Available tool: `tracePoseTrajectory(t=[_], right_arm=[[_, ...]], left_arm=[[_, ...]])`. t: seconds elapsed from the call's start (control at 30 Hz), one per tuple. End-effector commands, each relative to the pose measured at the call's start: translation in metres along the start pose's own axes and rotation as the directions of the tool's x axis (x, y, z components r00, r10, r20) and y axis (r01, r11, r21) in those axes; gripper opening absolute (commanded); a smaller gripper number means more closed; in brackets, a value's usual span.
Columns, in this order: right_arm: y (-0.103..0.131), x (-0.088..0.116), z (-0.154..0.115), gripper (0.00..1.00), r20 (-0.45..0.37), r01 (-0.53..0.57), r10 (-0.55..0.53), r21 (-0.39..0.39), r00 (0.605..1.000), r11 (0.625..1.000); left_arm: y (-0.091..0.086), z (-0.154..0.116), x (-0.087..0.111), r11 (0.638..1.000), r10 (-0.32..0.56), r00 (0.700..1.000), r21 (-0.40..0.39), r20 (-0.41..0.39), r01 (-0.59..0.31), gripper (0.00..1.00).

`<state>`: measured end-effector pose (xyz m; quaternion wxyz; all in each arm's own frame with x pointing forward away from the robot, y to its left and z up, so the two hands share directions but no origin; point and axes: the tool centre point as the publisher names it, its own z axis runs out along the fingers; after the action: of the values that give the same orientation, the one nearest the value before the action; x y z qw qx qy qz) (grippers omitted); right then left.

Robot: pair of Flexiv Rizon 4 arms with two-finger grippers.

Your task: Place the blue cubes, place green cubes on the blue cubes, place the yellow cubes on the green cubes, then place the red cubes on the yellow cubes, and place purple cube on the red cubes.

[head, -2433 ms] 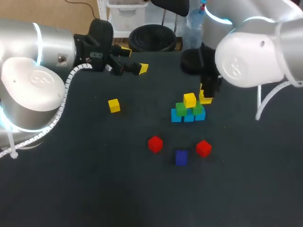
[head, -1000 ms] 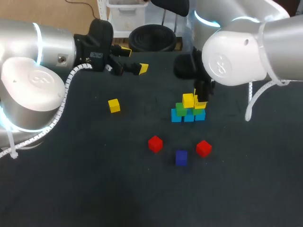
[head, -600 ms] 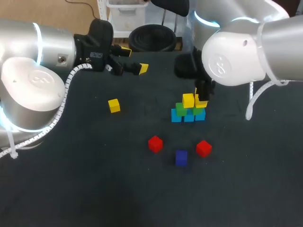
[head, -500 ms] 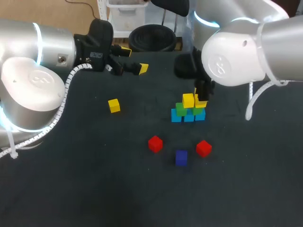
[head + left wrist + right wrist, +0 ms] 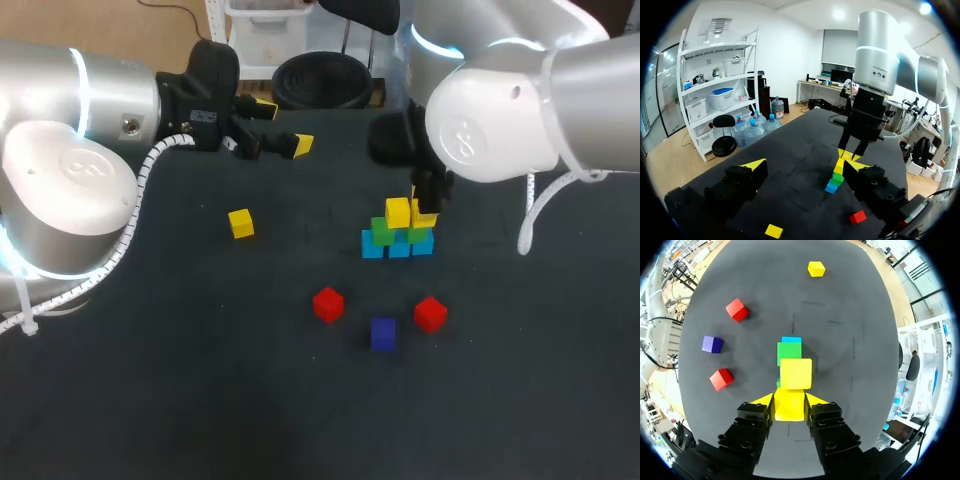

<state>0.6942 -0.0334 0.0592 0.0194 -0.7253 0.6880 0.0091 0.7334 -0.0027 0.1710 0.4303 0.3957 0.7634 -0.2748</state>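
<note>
A row of blue cubes carries green cubes, and one yellow cube sits on top. My right gripper is shut on a second yellow cube, held right beside the placed yellow cube over the stack's right side. A third yellow cube lies loose at the left. Two red cubes and a purple cube lie in front of the stack. My left gripper hangs open and empty at the back left, facing the stack.
The red cubes and the purple cube lie well apart from the stack. The dark table is bare at the front and right. Its back edge runs just behind my left gripper.
My right arm has moved only slightly with the yellow cube, keeping it beside the placed yellow cube on the stack. Over the last second it has kept still. The left arm has not moved.
</note>
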Motion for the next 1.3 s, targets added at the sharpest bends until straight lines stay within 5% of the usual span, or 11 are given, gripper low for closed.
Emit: tracePoseTrajectory(t=[0.03, 0.4, 0.5, 0.9, 1.3], right_arm=[[-0.001, 0.0, 0.001, 0.5, 0.0, -0.003, 0.003, 0.004, 1.0, 1.0], [-0.003, 0.001, 0.001, 0.77, -0.002, -0.005, 0.005, 0.008, 1.0, 1.0], [-0.005, 0.002, -0.007, 1.0, 0.011, -0.018, 0.018, 0.02, 1.0, 1.0], [-0.008, 0.027, -0.048, 1.0, 0.19, -0.215, 0.206, 0.029, 0.96, 0.976], [-0.007, 0.009, -0.027, 1.0, 0.151, -0.041, 0.031, 0.066, 0.988, 0.997]], left_arm=[[0.001, 0.0, 0.002, 1.0, 0.002, 1.0, 0.001, 0.007, -0.002, 1.0], [0.001, 0.0, 0.002, 1.0, 0.002, 1.0, 0.001, 0.007, -0.002, 1.0], [0.001, 0.0, 0.002, 1.0, 0.002, 1.0, 0.001, 0.007, -0.002, 1.0], [0.001, 0.0, 0.002, 1.0, 0.002, 1.0, 0.001, 0.007, -0.002, 1.0], [0.001, 0.0, 0.002, 1.0, 0.002, 1.0, 0.001, 0.007, -0.002, 1.0]])
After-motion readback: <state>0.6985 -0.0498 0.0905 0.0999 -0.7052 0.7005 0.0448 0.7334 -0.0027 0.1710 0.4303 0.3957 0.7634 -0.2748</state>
